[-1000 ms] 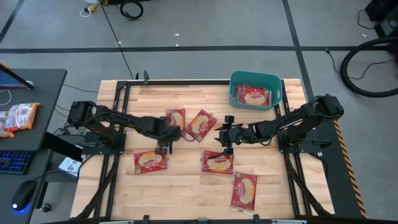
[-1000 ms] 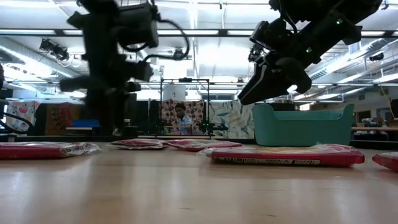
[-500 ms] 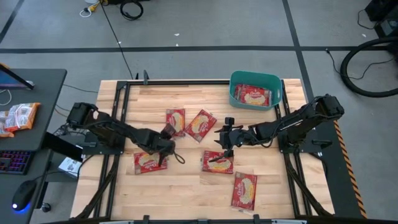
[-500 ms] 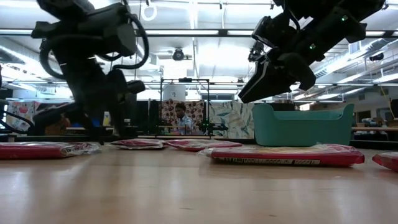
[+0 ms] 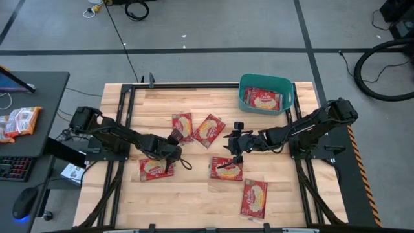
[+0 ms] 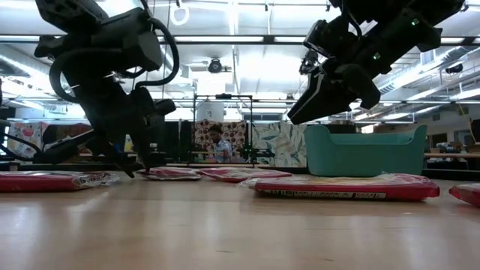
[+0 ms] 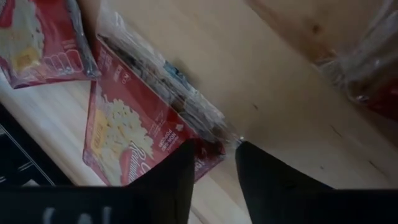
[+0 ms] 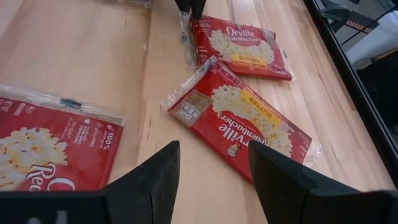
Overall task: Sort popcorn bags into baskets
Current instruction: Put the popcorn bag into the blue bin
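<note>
Several red popcorn bags lie flat on the wooden table: two in the middle (image 5: 183, 125) (image 5: 209, 129), one at near left (image 5: 155, 168), one near centre (image 5: 226, 168), one by the near edge (image 5: 254, 197). More bags (image 5: 262, 98) lie inside the teal basket (image 5: 284, 87) at far right. My left gripper (image 5: 171, 160) (image 7: 214, 165) is low and tilted over the left one of the two middle bags, open, a finger on either side of its corner (image 7: 214, 146). My right gripper (image 5: 229, 150) (image 8: 211, 180) hangs open above the table beside the centre bag (image 8: 50, 149). My left gripper stands with its open fingers (image 7: 180, 177) on either side of the left middle bag's corner, slanting down from above. I cannot tell whether they touch the bag. The bag lies flat on the table.
A dark metal frame (image 5: 129, 97) runs round the table. A desk with a keyboard, a mouse and spare packets (image 5: 19, 120) stands left of the table. A person (image 6: 219, 142) is far behind the table in the low view. Bare wood lies along the near-left edge.
My left gripper has moved down, tipping from upright to a slant, at the left middle bag's corner. The right arm has barely shifted. No bag has moved.
</note>
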Robot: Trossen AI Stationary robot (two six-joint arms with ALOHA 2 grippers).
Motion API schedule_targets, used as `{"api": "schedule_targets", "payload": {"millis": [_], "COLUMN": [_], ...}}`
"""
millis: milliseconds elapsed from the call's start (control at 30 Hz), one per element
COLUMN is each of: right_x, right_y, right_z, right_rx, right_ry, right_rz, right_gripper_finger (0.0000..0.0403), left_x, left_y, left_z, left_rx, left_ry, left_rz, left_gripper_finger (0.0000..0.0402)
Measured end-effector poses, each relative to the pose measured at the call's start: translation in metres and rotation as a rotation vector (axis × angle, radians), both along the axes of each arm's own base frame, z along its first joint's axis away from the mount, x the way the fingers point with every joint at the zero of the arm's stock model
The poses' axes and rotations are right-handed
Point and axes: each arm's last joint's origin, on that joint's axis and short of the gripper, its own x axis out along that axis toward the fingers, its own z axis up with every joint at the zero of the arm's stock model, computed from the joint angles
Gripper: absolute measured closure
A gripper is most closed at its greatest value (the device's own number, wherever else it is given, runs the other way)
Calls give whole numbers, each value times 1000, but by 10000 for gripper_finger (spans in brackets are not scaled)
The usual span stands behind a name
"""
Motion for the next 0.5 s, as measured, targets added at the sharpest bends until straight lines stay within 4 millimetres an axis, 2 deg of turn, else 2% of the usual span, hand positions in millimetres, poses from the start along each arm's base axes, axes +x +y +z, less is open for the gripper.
{"api": "schedule_targets", "payload": {"millis": [300,500], "right_x": [0,0], "right_y": [0,0], "right_z": [0,0], "right_rx": [3,2], "right_ry": [-1,-1], "right_rz": [-2,-1], "right_gripper_finger": [208,208], "left_x": [6,10], "left_y": [-2,-2], "left_z": [2,5], "left_rx": [-58,-98], "left_ry": [-95,-166], "left_rz": [50,128], "left_gripper_finger": [384,396]}}
